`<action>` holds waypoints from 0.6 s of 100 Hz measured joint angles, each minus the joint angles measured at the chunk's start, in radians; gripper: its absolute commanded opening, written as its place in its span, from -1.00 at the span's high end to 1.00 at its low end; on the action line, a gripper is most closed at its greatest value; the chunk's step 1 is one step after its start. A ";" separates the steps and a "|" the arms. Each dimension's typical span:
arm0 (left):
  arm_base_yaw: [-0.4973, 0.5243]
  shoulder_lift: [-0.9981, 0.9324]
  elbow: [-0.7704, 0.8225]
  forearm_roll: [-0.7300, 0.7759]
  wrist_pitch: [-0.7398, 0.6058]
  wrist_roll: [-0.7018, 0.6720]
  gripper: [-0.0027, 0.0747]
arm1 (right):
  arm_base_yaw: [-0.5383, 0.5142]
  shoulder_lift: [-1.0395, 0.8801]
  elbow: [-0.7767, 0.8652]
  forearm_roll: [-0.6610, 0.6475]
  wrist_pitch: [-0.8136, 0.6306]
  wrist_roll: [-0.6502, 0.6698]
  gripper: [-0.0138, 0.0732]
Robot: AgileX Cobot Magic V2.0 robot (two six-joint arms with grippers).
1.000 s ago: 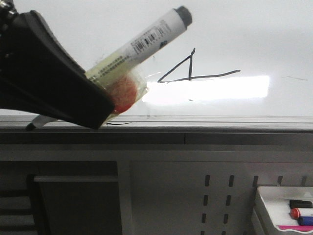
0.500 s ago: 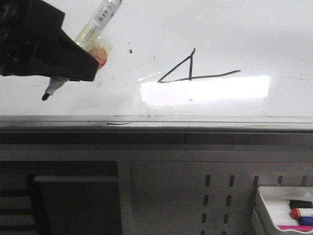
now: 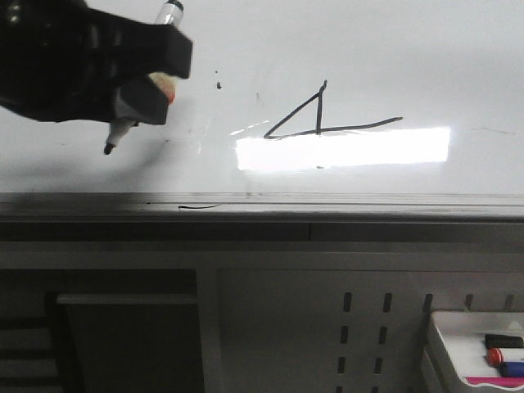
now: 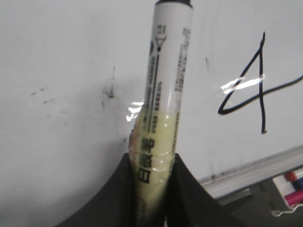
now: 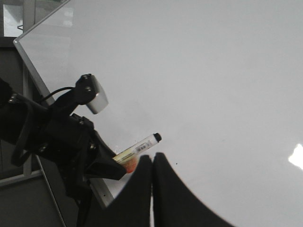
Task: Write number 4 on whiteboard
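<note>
Item: number 4 (image 3: 321, 115), drawn on whiteboard (image 3: 393, 49).
I see left claw (image 4: 152, 177) clamping marker (image 4: 163, 90); right claw (image 5: 152, 163) closed, empty.

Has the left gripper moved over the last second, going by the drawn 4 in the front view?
Yes. The left gripper, jaws shut on the marker, has lifted off the whiteboard rim and swung the tip down; it sits left of the number 4, which is unchanged.

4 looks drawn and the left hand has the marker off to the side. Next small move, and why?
Probably ease the left hand further from the whiteboard. The number 4 already shows its slanted triangle, vertical stroke and long horizontal stroke, and the marker, clamped in that hand, has its tip well left of the figure. More strokes look unneeded.
</note>
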 measured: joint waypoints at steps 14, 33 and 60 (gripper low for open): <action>0.000 0.080 -0.069 0.000 -0.011 -0.060 0.98 | -0.002 0.000 0.002 0.007 0.000 0.000 0.83; 0.000 0.158 -0.125 0.000 -0.029 -0.116 0.98 | -0.002 0.000 0.002 0.010 0.000 0.000 0.83; 0.000 0.204 -0.145 -0.002 -0.151 -0.130 0.98 | -0.002 0.000 0.002 0.018 0.001 0.000 0.83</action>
